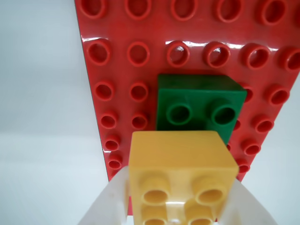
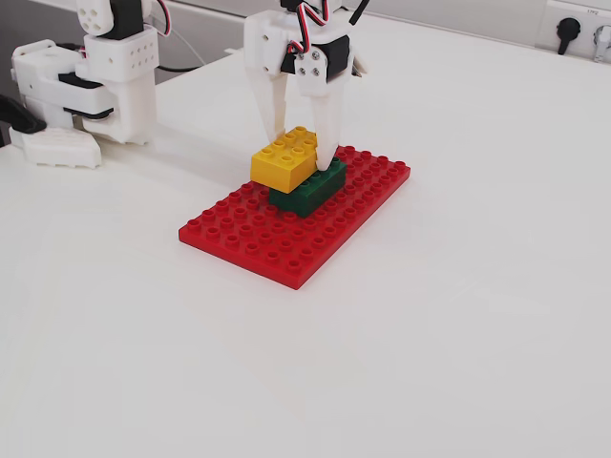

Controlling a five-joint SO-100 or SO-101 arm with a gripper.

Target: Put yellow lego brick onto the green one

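Observation:
The yellow lego brick (image 2: 282, 157) sits between my white fingers; my gripper (image 2: 304, 153) is shut on its far end. It lies just over the green one (image 2: 310, 191) and is shifted towards the left in the fixed view, so the green brick's right part shows. I cannot tell whether the studs are pressed in. In the wrist view the yellow brick (image 1: 180, 176) fills the bottom centre between the fingers of my gripper (image 1: 176, 211). The green brick (image 1: 197, 105) shows two studs just beyond it.
The green brick stands on a flat red baseplate (image 2: 277, 243) on the white table, which also shows in the wrist view (image 1: 122, 70). The arm's white base (image 2: 95, 76) stands at the back left. A wall socket (image 2: 568, 33) is at the far right.

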